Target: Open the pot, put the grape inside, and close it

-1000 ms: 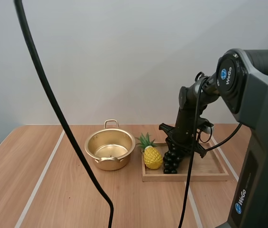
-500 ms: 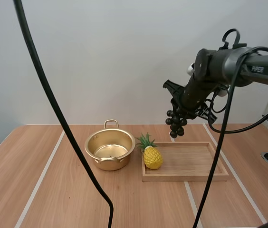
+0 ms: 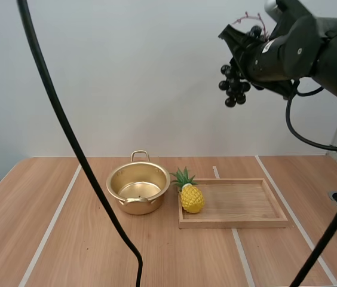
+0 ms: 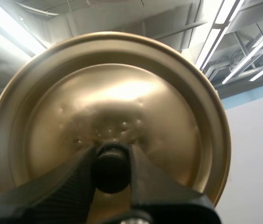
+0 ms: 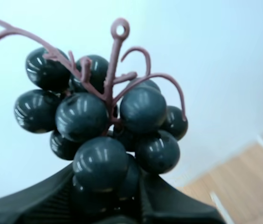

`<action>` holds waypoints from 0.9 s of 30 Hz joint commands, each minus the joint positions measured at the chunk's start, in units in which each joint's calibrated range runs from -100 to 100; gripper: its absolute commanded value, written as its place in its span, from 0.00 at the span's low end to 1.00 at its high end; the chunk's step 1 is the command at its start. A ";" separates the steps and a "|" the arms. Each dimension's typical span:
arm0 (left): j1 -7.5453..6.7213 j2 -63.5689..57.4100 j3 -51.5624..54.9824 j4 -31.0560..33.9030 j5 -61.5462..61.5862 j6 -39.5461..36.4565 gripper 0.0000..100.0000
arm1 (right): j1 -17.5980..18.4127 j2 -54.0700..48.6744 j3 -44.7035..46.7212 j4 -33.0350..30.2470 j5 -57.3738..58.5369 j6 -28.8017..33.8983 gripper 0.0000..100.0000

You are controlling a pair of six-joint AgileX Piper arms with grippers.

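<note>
Now the right gripper (image 5: 107,186), clamped on the grapes (image 5: 101,116), has risen well above the tray (image 3: 234,223); the open pot (image 3: 138,206) waits below; the left gripper (image 4: 111,170) holds the lid (image 4: 108,107).

Shiny gold-toned metal pot (image 3: 137,207), glossy grapes (image 3: 234,87), matt wooden tray (image 3: 234,223).

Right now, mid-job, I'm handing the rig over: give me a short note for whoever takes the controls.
Left gripper: shut on the lid by its knob, held clear of the pot.
Right gripper: shut on the grapes, high above the table.
The pot: open and empty on the table, left of the wooden tray; a pineapple stands at the tray's left end.
Done: lid off, grapes picked up.
Left: grapes into the pot, lid back on.
</note>
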 commanded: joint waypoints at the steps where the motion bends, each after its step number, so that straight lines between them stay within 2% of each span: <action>1: -0.15 -0.36 -0.30 0.25 -1.34 -0.58 0.00 | 0.36 -2.92 -0.64 -0.31 -9.94 -8.63 0.00; 7: -0.15 -0.36 -0.30 0.25 -1.34 -0.58 0.00 | 4.80 -3.91 -0.64 -0.31 -9.74 -30.60 0.00; 10: -0.15 -0.36 -0.30 0.25 -1.34 -0.58 0.00 | 7.08 -3.77 -0.64 -0.26 -6.33 -34.80 0.00; 16: -0.15 -0.36 -0.30 0.25 -1.34 -0.58 0.00 | 8.67 -3.66 -0.64 0.81 -2.79 -43.25 0.00; 18: -0.15 -0.36 -0.30 0.25 -1.34 -0.58 0.00 | 9.35 -3.10 -1.25 3.46 0.97 -48.20 0.00; 21: -0.15 -0.36 -0.30 0.25 -1.34 -0.58 0.00 | 10.39 -0.45 -3.62 12.21 13.28 -55.47 0.00; 24: -0.15 -0.36 -0.30 0.25 -1.34 -0.58 0.00 | 12.20 2.60 -5.90 19.83 22.81 -60.19 0.00; 27: -0.15 -0.36 -0.30 0.25 -1.34 -0.58 0.00 | 14.68 5.31 -6.44 24.16 25.56 -63.67 0.00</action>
